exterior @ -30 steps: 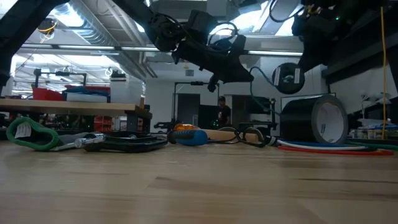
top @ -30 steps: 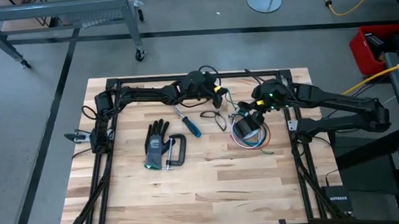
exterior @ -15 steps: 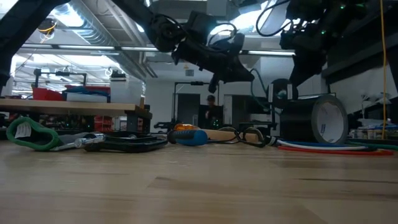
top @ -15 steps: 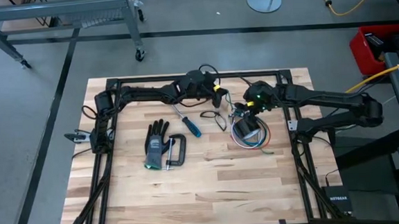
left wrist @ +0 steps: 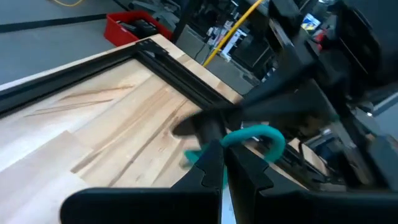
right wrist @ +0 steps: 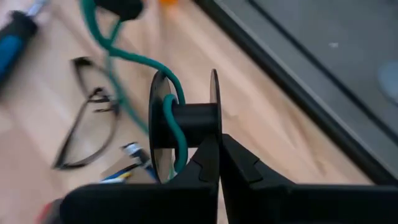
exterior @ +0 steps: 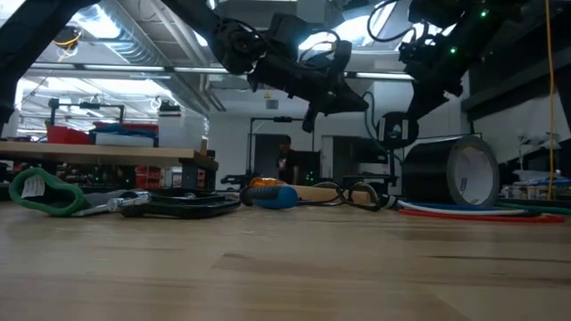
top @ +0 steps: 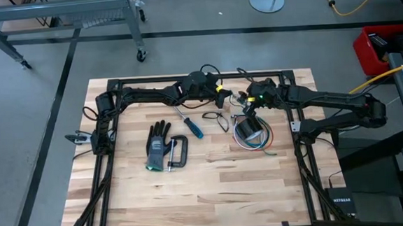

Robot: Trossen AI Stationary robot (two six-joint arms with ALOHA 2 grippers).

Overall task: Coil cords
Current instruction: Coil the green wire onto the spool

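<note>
A teal-green cord (right wrist: 118, 53) runs from my left gripper (top: 223, 95) to a small black spool (right wrist: 186, 118), where it wraps the hub. My right gripper (top: 245, 100) is shut on that spool. Both grippers hang above the table's far middle, close together; the low view shows the left gripper (exterior: 310, 114) and the spool (exterior: 393, 130) clear of the table. The cord (left wrist: 255, 132) arcs just past my left fingertips. A bundle of red, white and blue wires (top: 261, 144) lies under a black tape roll (top: 250, 129). My left gripper pinches the teal-green cord (left wrist: 219, 147) between its two fingertips, coming nearly level from the table's left. The cord curves away slack toward the spool, clear of the table. My right gripper pinches the rim of one spool flange (right wrist: 214, 132) between its fingertips, slanting down from the table's right. The spool is lifted clear, its axis lying across the fingers.
Safety glasses (top: 216, 119), a blue-handled screwdriver (top: 191, 123), a black glove (top: 158, 145) and a C-clamp (top: 178, 153) lie on the wooden table (top: 213, 182). A black frame (top: 185, 79) borders it. Bare wood spans the near half.
My right gripper has carried the spool toward the table's far left, closer to my left gripper, sinking a little and tipping. My left gripper has stayed in place and rolled slightly. Both have stayed shut.
</note>
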